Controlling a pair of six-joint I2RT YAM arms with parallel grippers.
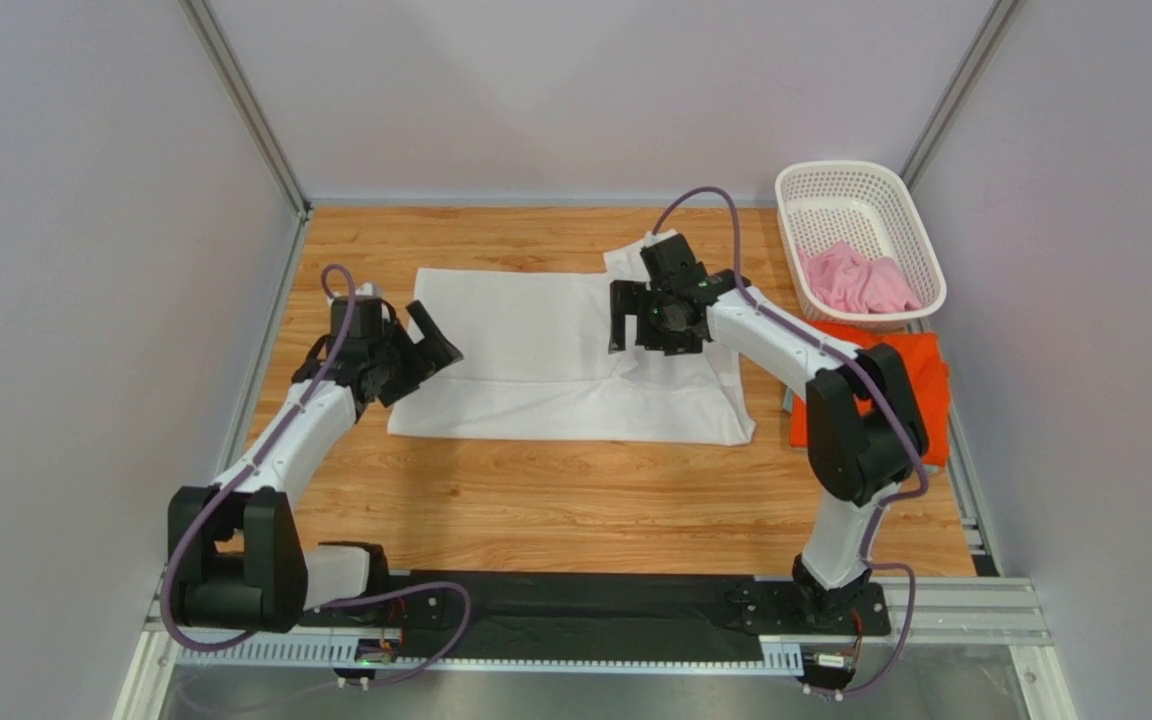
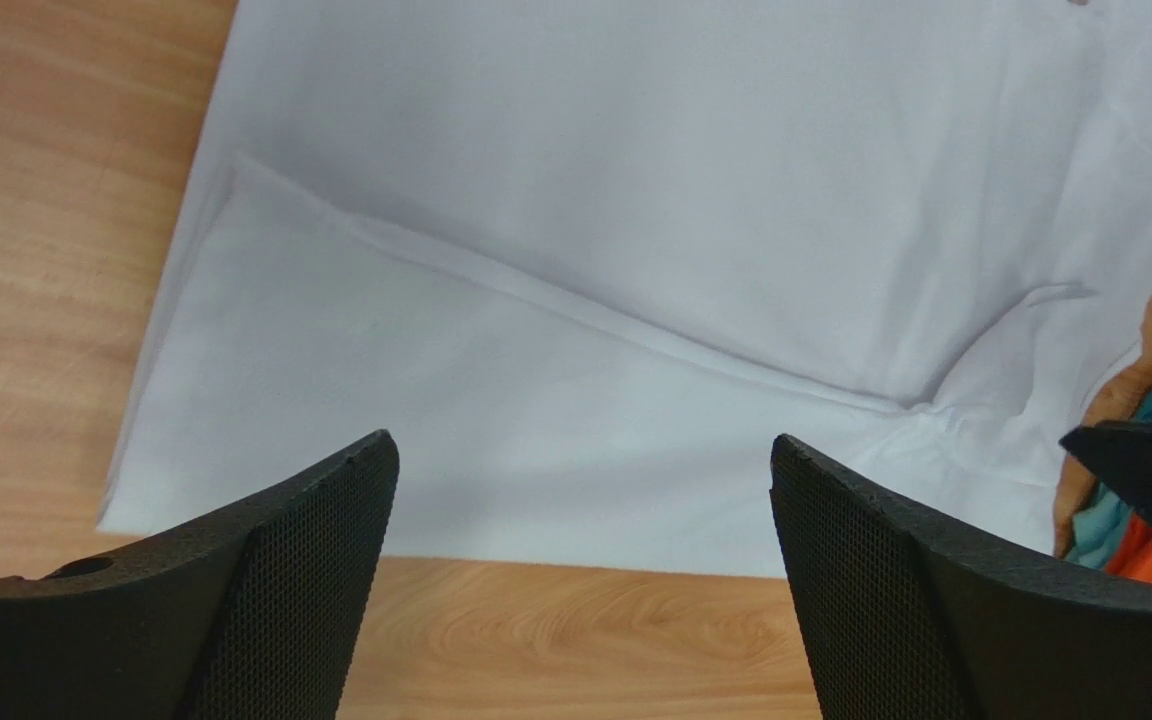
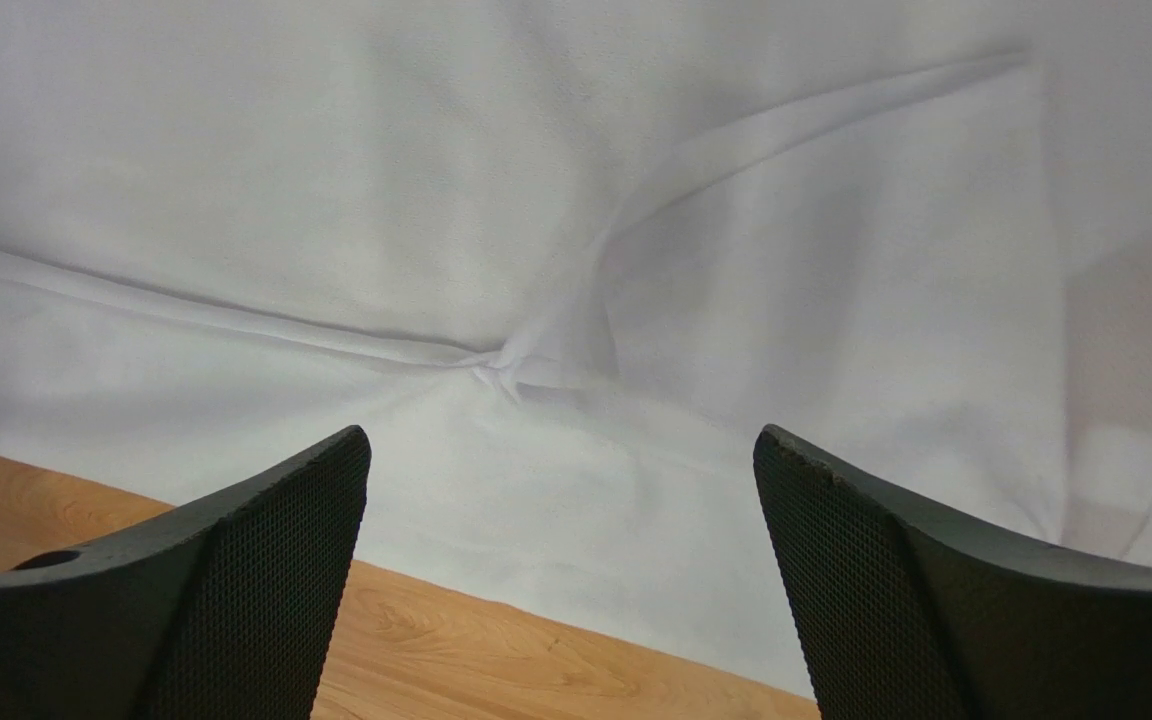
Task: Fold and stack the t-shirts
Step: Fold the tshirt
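A white t-shirt [image 1: 567,353] lies spread flat mid-table, partly folded, with a diagonal fold line [image 2: 657,225] and a small pucker [image 3: 537,195]. My left gripper [image 1: 435,342] hovers open at its left edge, and nothing sits between its fingers [image 2: 579,450]. My right gripper [image 1: 654,330] hangs open over the shirt's right part, also empty [image 3: 560,438]. An orange t-shirt [image 1: 920,383] lies folded at the right edge, partly hidden by the right arm. A pink t-shirt [image 1: 860,279] sits crumpled in the basket.
A white lattice basket [image 1: 838,188] stands at the back right corner. Grey walls and metal rails enclose the wooden table [image 1: 567,503] on three sides. Bare wood shows in front of the white shirt [image 2: 567,630] [image 3: 432,645].
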